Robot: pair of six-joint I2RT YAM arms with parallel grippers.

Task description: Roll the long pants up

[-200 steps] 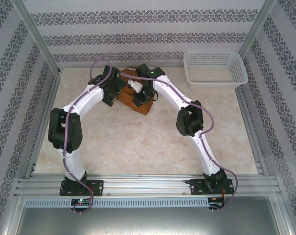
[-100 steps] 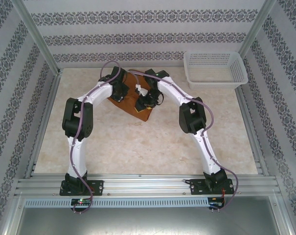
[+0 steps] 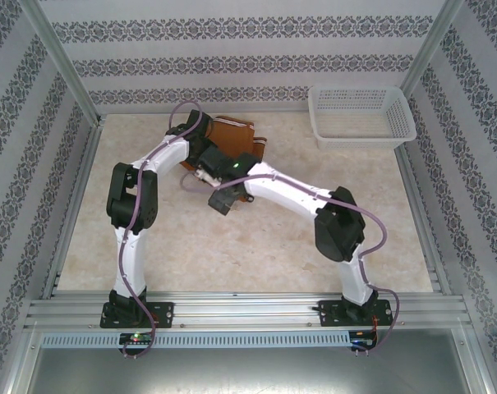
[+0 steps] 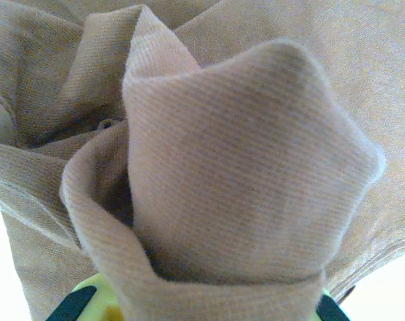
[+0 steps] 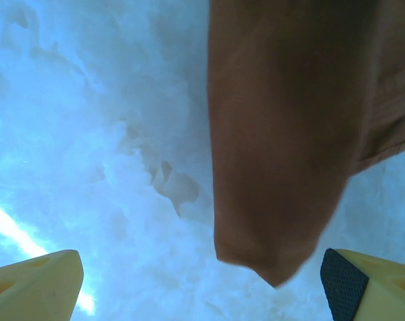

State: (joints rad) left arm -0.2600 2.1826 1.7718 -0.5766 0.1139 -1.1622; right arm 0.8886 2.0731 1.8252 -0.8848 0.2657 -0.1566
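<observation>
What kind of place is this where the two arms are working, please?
Probably a robot test cell, not a home: an aluminium frame encloses the table, patterned panels serve as walls, and a metal mounting rail runs along the near edge.

Top camera looks down from behind my bases; wrist cameras peer past my fingers [image 5: 35,284], sharing the long pants [image 5: 282,134] close ahead.
</observation>
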